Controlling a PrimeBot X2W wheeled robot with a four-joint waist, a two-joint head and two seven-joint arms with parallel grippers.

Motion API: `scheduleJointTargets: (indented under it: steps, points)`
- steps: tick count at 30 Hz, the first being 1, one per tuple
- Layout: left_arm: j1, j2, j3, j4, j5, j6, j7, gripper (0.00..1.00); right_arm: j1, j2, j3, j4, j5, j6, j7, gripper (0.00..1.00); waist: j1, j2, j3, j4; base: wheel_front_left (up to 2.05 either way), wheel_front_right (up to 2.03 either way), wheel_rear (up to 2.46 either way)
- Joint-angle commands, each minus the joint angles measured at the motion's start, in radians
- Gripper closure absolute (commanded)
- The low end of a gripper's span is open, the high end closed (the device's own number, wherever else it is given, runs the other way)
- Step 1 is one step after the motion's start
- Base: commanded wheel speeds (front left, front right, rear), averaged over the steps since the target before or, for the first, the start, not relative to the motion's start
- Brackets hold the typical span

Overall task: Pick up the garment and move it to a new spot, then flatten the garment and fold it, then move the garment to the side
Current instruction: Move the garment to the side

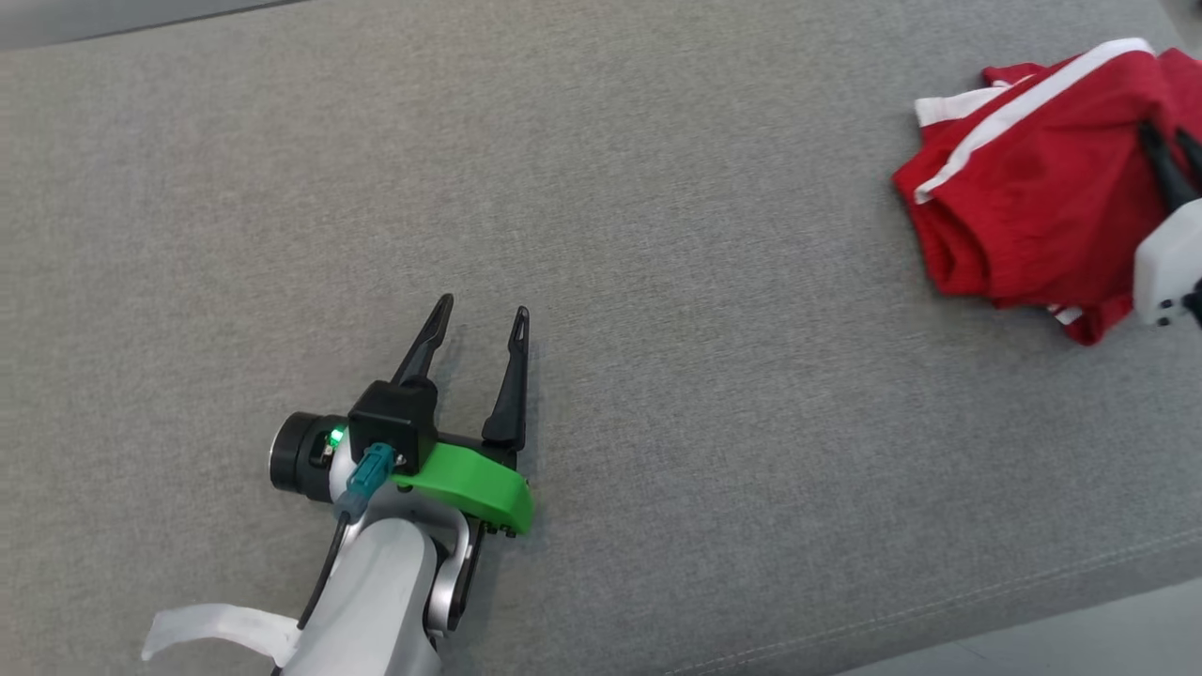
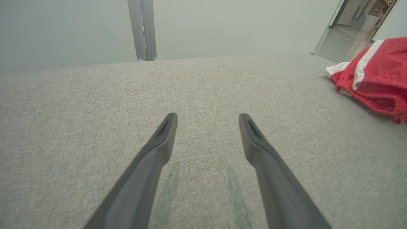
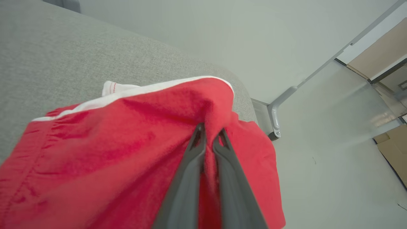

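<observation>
**Desk:** Item one, the garment?

**Operator:** Red garment (image 1: 1033,188), white stripe along one edge and white trim. It is bunched in a loose heap at the far right of the grey cloth-covered tabletop (image 1: 657,235), close to the right edge. In my right wrist view its ribbed hem lies at the left and the white stripe runs along the far side.

**Desk:** Item two, right pincer?

**Operator:** Right pincer (image 3: 211,128) is clenched, grasping a fold of the garment. The two dark fingers stand nearly together with red cloth pinched between the tips, and the cloth rises to a small peak there.

**Desk:** Item three, left pincer?

**Operator:** Left pincer (image 1: 482,307) is released, its fingers spread wide with bare tabletop showing between them. It sits at the lower left of my head view, well apart from the garment. There is a green bracket (image 1: 470,483) at the wrist.

**Desk:** Surroundings?

**Operator:** Pale floor (image 3: 318,178) beyond the tabletop's rounded corner, with a metal leg (image 3: 276,114) beside it.
</observation>
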Motion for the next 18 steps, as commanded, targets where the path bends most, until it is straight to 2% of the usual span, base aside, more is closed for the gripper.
scheduleJointTargets:
  steps: [1, 3, 9, 10, 11, 12, 13, 18]
  points:
    - [-0.015, 0.005, 0.000, -0.006, 0.005, 0.003, 0.000, 0.00, -0.017, -0.039, -0.023, 0.031, 0.003, -0.002, -0.002, 1.00, -0.0001, -0.0001, 0.056, 0.070, 0.00, 0.00, 0.00]
    - [-0.014, 0.005, 0.001, -0.011, 0.006, 0.006, 0.000, 0.00, -0.026, -0.073, -0.045, 0.058, -0.002, -0.002, -0.002, 1.00, -0.0001, -0.0001, 0.061, 0.084, 0.00, 0.00, 0.00]
    - [-0.003, 0.004, 0.009, -0.018, 0.015, 0.003, 0.000, 0.00, -0.058, -0.120, -0.137, 0.158, -0.050, -0.002, -0.002, 1.00, -0.0001, -0.0001, 0.071, 0.101, 0.00, 0.00, 0.00]
    - [-0.003, 0.004, 0.011, -0.018, 0.015, 0.002, 0.000, 0.00, -0.065, -0.121, -0.155, 0.178, -0.061, -0.002, -0.002, 0.77, -0.0001, -0.0001, 0.072, 0.102, 0.00, 0.00, 0.00]
    - [-0.003, 0.004, 0.011, -0.018, 0.015, 0.002, 0.000, 0.00, -0.065, -0.121, -0.155, 0.178, -0.061, -0.002, -0.002, 0.77, -0.0001, -0.0001, 0.072, 0.102, 0.00, 0.00, 0.00]
    - [-0.004, 0.004, 0.012, -0.016, 0.017, 0.001, 0.000, 0.00, -0.069, -0.119, -0.171, 0.200, -0.074, -0.002, -0.002, 0.30, -0.0001, -0.0001, 0.073, 0.103, 0.00, 0.00, 0.00]
    - [-0.005, 0.004, 0.013, -0.014, 0.018, 0.001, 0.000, 0.00, -0.076, -0.114, -0.190, 0.216, -0.086, -0.002, -0.002, 0.00, -0.0001, -0.0001, 0.073, 0.103, 0.00, 0.00, 0.00]
    - [-0.007, 0.004, 0.014, -0.004, 0.009, 0.006, 0.000, 0.00, -0.089, -0.141, -0.329, 0.235, -0.177, -0.002, -0.002, 0.00, -0.0001, -0.0001, 0.066, 0.098, 0.00, 0.00, 0.00]
